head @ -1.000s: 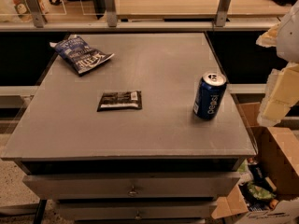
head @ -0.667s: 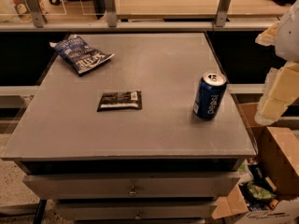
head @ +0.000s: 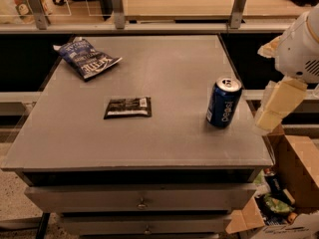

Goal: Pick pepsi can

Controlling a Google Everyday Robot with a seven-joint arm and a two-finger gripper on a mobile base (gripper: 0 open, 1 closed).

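The pepsi can (head: 224, 102) stands upright on the right side of the grey table top (head: 164, 73). It is dark blue with a silver top and white lettering down its side. My gripper (head: 277, 106) hangs from the white arm (head: 299, 46) at the right edge of the view. It is beside the table's right edge, a short way right of the can and at about the can's height. It does not touch the can.
A blue chip bag (head: 86, 59) lies at the table's back left. A flat black packet (head: 127, 107) lies left of centre. An open cardboard box (head: 286, 193) with items sits on the floor at right. Drawers (head: 142, 200) are under the top, and a counter with posts runs behind.
My gripper has moved a little to the left, closer to the can. The can, bag and packet have not moved.
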